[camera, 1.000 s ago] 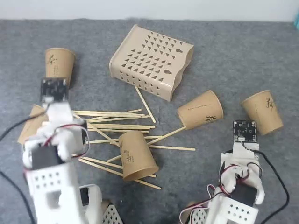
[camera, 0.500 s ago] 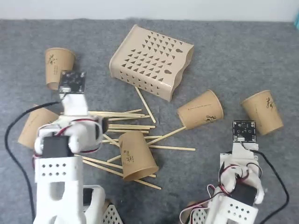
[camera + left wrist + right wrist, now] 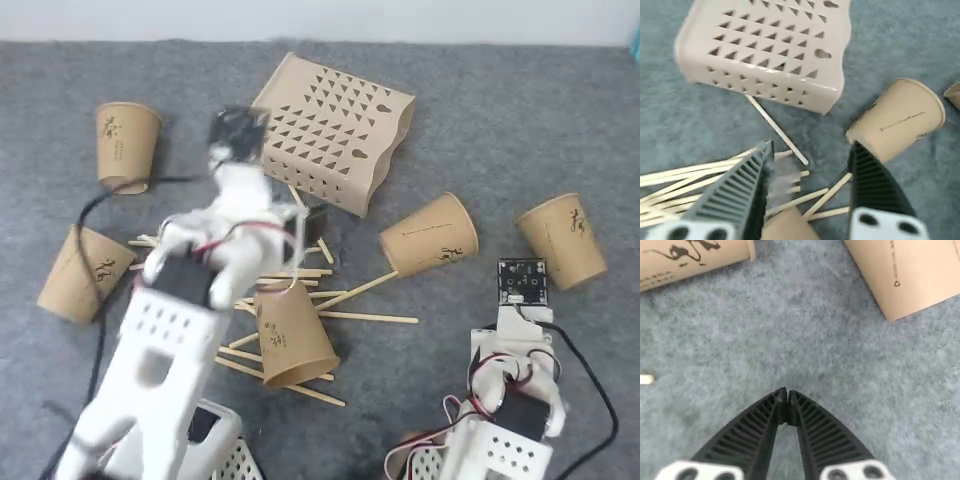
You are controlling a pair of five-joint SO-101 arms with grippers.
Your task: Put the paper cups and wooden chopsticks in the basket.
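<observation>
Five paper cups [image 3: 430, 235] lie scattered on the grey mat [image 3: 500, 120], none in the basket [image 3: 330, 130]; one cup [image 3: 293, 335] rests across the heap of wooden chopsticks [image 3: 290, 272] at the centre, and the others lie well apart to either side. The basket lies near the far edge of the mat with a perforated face turned upward and its opening not visible, so it probably has to be turned before it can receive anything. A single chopstick [image 3: 775, 129] runs out from the basket's near edge toward the heap. The left gripper [image 3: 811, 147] hangs over that heap, just short of the basket, its jaws partly open and holding nothing. This spacing suits a descent onto a few sticks, though the neighbouring cup [image 3: 897, 122] is close enough to be the target instead. The right gripper [image 3: 786, 400] sits low over bare mat between two cups, its jaws pressed together on nothing, apparently parked clear of the left arm's working area.
</observation>
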